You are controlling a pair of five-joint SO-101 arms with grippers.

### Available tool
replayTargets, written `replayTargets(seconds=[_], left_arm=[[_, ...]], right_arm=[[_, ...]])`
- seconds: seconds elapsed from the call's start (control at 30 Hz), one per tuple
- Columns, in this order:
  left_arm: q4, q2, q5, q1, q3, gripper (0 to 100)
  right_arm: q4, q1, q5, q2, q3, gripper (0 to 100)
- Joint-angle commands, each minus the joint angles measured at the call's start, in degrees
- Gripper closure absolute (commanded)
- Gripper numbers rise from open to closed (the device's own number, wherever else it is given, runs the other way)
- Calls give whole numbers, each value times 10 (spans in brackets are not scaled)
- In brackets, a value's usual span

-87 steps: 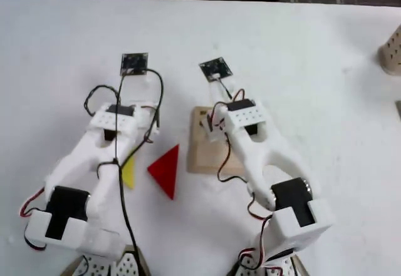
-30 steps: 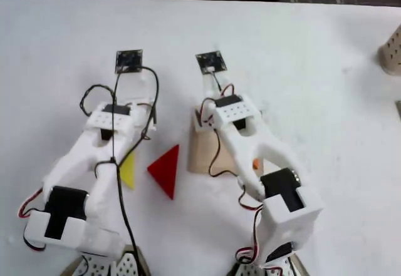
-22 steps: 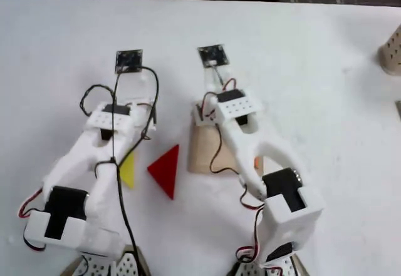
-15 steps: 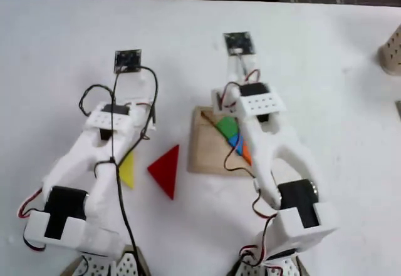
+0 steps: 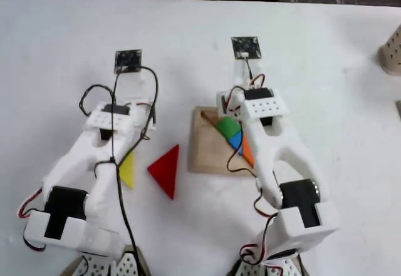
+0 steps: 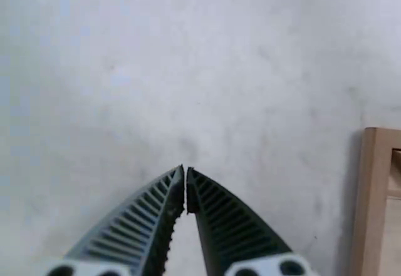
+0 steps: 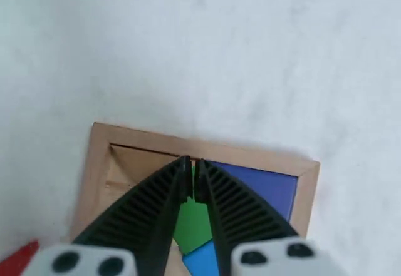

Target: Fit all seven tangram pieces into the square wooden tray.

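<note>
Hovering over tray [image 7: 156, 137] — R hand [image 7: 191, 163] closed

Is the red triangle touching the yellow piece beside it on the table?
Apart. The high view shows a strip of bare white table between the red triangle and the yellow piece, which lies partly under an arm.
</note>
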Motion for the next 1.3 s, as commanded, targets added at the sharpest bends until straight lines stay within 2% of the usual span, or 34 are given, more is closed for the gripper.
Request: replayTargets(seconds=[0.0, 0.13, 0.53, 0.67, 0.77, 1.07, 1.27], left_arm=[[-14, -5, 2, -4, -28, 977], [-14, -5, 2, -4, -28, 977], [-14, -5, 2, 0, -30, 977], [-14, -5, 2, 0, -30, 977], [-14, -5, 2, -1, -30, 977], [-14, -5, 2, -3, -27, 977], [-14, -5, 2, -4, -26, 977]], right_arm=[[53, 10, 35, -25, -2, 981], [100, -3, 39, -66, 31, 981], [55, -17, 44, -180, 183, 981], [61, -71, 91, -184, 205, 981], [58, -98, 95, -179, 213, 981], [7, -37, 100, -133, 205, 981], [44, -21, 100, -85, 149, 981]])
